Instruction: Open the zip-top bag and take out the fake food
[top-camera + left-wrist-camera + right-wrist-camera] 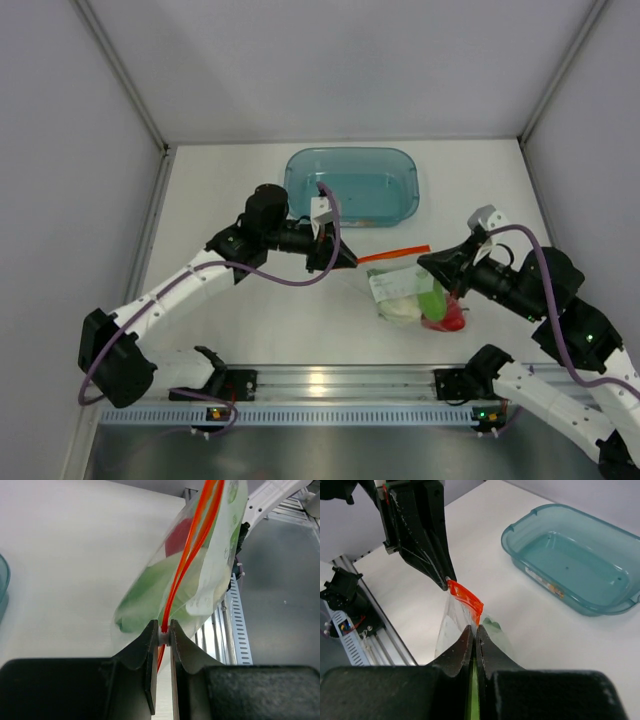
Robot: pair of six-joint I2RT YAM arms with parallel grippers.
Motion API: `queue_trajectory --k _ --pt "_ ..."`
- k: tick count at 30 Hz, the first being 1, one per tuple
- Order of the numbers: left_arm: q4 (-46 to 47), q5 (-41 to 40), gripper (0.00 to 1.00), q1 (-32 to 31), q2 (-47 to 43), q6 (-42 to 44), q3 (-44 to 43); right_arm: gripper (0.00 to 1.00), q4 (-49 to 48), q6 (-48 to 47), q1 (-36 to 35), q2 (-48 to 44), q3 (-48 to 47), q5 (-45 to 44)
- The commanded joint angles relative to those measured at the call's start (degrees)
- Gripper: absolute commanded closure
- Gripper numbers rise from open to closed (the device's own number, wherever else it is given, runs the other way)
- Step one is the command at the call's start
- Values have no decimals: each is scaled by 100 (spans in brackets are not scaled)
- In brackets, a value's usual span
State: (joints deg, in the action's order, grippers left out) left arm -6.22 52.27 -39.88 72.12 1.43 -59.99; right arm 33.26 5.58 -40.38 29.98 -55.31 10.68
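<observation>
Top external view: the zip-top bag (400,285) is held between the two arms, right of the middle of the desk (220,180). It is nearer the arm bases than the teal bin (410,172) and apart from it. Its orange-red zip strip (395,253) runs as a slanted line from the left claw (345,260) toward the right claw (432,265). The body of the bag hangs below that line with the fake food inside. The pale cabbage (398,308) is on the left, the green cucumber (433,300) is beside it, and the red pepper (453,320) is lowest and farthest right. Whether the bag's underside touches the desk cannot be told.

Left wrist view: the left claw's fingers (145,652) are pressed almost together, pinching one end of the zip strip. The strip's two orange lines run up and away side by side. Through the clear plastic a green mass and a red patch show, both blurred. Past the bag lies the slotted rail (235,625) at the desk's near edge.

Right wrist view: the right claw's fingers (457,655) are closed tight on the bag's upper edge, right at the strip, with a thin green line showing between them. The left claw's tip meets the far end of the strip just beyond. The bin stands on the desk to the upper right.
</observation>
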Motion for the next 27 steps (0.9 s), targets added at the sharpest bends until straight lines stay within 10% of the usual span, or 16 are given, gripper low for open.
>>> queue_trajectory --k 1,21,27 --pt "-2 266 100 366 -207 200 215 100 128 -31 -75 -53 -463 -584" --pt "-2 661 99 1096 -312 305 637 100 120 48 -66 -370 -481 -910" --pt "15 -48 41 807 -163 -72 58 100 -240 -171 -66 -457 -68 442"
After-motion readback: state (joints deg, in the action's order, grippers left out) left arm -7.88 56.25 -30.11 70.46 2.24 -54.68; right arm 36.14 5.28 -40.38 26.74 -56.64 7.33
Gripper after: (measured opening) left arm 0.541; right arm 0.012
